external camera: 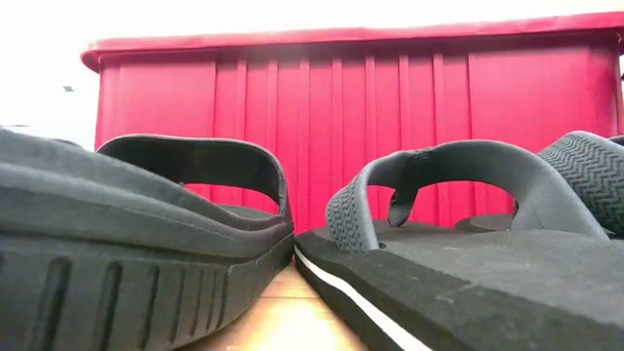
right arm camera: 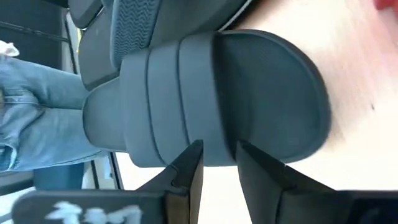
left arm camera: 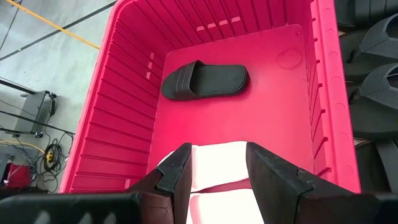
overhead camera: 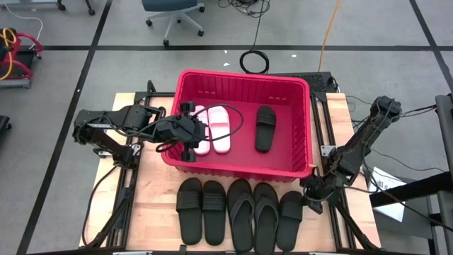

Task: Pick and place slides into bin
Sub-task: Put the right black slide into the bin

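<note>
Nearest the table's front edge, five black foam slides (overhead camera: 241,211) lie in a row on the pale wooden tabletop (overhead camera: 152,195): two wide-strap ones on the left, a thong flip-flop pair in the middle, and one more wide-strap slide (overhead camera: 290,218) at the right end. The right gripper (overhead camera: 311,190) sits low at that last slide's toe; in its wrist view the two dark fingers (right arm camera: 186,168) stand a little apart right against the sole's edge, and whether they actually pinch it is hard to tell. Behind the row stands the large red slotted plastic bin (overhead camera: 244,79). Inside it lie a white pair of slides (overhead camera: 212,129) at the left and a single black wide-strap slide (overhead camera: 265,127) farther right. The left gripper (overhead camera: 187,132) hangs over the bin's left rim above the white pair, jaws spread and holding nothing.
</note>
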Tool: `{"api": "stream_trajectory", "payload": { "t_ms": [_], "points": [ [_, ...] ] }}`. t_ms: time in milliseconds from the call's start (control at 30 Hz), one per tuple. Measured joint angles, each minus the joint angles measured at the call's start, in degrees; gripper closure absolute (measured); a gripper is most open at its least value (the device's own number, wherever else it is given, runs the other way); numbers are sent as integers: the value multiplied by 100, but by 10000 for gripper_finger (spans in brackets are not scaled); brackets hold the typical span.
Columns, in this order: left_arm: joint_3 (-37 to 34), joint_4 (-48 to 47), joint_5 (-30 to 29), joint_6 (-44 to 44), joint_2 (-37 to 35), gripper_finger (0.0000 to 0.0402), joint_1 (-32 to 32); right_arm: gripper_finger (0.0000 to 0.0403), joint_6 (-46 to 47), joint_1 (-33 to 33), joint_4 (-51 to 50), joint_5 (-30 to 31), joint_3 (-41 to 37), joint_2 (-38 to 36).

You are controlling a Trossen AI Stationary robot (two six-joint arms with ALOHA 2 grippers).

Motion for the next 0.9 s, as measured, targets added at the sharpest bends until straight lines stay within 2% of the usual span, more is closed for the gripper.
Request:
{"api": "stream_trajectory", "payload": {
  "t_ms": [200,567,900],
  "points": [
    [0,1,0,-17,-1,254,0,316,83,-1,743,4,-631,-670],
    [0,2,0,-63,0,254,0,316,711,2,3585,7,-2091,-1104],
    [0,5,0,-70,0,254,0,316,643,-7,3283,55,-2140,-1085]
  ]
}}
